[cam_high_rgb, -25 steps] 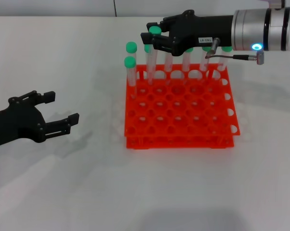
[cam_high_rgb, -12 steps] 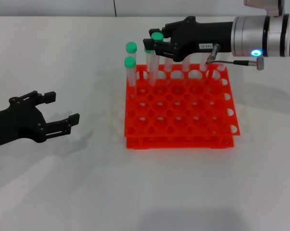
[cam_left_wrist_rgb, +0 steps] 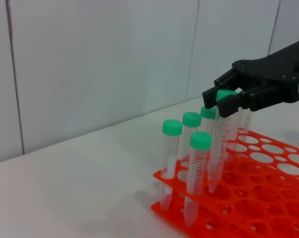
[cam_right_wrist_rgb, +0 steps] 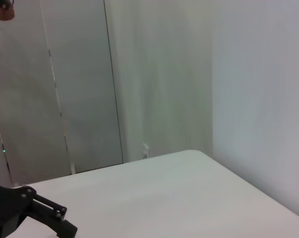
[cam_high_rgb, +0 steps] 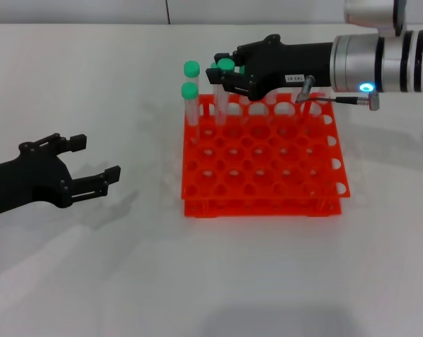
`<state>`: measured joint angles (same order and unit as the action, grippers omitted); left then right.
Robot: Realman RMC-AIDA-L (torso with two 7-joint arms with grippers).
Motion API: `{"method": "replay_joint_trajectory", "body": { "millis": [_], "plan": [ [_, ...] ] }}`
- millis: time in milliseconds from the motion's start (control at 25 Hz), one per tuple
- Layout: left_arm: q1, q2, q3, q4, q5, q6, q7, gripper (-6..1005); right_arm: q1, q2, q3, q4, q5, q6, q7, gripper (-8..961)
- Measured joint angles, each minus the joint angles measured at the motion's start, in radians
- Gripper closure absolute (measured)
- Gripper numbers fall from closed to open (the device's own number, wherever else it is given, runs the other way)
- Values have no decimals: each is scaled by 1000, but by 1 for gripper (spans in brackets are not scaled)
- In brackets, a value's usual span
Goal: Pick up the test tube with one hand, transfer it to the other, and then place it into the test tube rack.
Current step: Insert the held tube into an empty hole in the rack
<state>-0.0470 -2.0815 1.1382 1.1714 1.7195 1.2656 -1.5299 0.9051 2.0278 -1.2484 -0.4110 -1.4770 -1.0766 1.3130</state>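
Observation:
My right gripper (cam_high_rgb: 222, 67) is shut on the green cap end of a clear test tube (cam_high_rgb: 222, 98) and holds it upright over the back left part of the orange-red rack (cam_high_rgb: 260, 207). In the left wrist view the gripper (cam_left_wrist_rgb: 223, 99) grips the tube (cam_left_wrist_rgb: 216, 148) just under its cap. The tube's lower end reaches down to a hole in the rack's (cam_left_wrist_rgb: 268, 198) top tier. My left gripper (cam_high_rgb: 97, 157) is open and empty, low over the table, well left of the rack.
Several other green-capped tubes stand in the rack's back row and left corner (cam_high_rgb: 191, 69) (cam_high_rgb: 189, 90) (cam_left_wrist_rgb: 172, 128) (cam_left_wrist_rgb: 200, 141), close beside the held tube. The rest of the rack's holes stand open. The white table (cam_high_rgb: 197, 281) stretches in front.
My right gripper has lowered the held tube toward the rack. My left gripper has shifted slightly to the right.

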Motion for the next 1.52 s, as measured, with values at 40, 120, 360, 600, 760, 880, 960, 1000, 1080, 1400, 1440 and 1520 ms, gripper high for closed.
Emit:
{"method": "replay_joint_trajectory", "body": {
  "millis": [40, 120, 360, 600, 760, 880, 960, 1000, 1080, 1400, 1440, 1520],
  "plan": [
    [-3, 0, 0, -4, 0, 0, 0, 132, -1, 0, -10, 0, 5, 5, 0, 548],
    [-7, 1, 0, -9, 0, 0, 0, 133, -1, 0, -30, 3, 13, 16, -1, 546],
    [-7, 2, 0, -10, 0, 0, 1, 134, -2, 0, -84, 10, 54, 36, -10, 538],
    [-7, 2, 0, -11, 0, -1, 1, 135, -2, 0, -107, 11, 72, 42, -10, 531],
    [-7, 1, 0, -12, 3, -2, 1, 136, -4, 0, -115, 11, 79, 39, -18, 526],
    [-7, 1, 0, -12, 9, -2, 1, 136, -13, 0, -116, 3, 80, 34, -28, 522],
    [-7, 2, 0, -12, 11, -2, 1, 136, -18, 0, -116, -1, 87, 34, -33, 519],
    [-7, 2, 0, -12, 11, -2, 1, 135, -18, 0, -116, -2, 90, 34, -34, 518],
    [-7, 2, 0, -12, 12, -2, 1, 135, -18, 0, -117, -1, 95, 35, -35, 516],
    [-7, 1, 0, -12, 12, -2, 1, 135, -21, 0, -115, -5, 95, 15, -35, 466],
    [-8, 1, -1, -12, 12, -2, 1, 135, -28, 0, -111, -10, 95, -5, -34, 426],
    [-10, 1, -6, -12, 13, -2, 1, 134, -46, -3, -106, -31, 95, -28, -31, 345]
  ]
}}
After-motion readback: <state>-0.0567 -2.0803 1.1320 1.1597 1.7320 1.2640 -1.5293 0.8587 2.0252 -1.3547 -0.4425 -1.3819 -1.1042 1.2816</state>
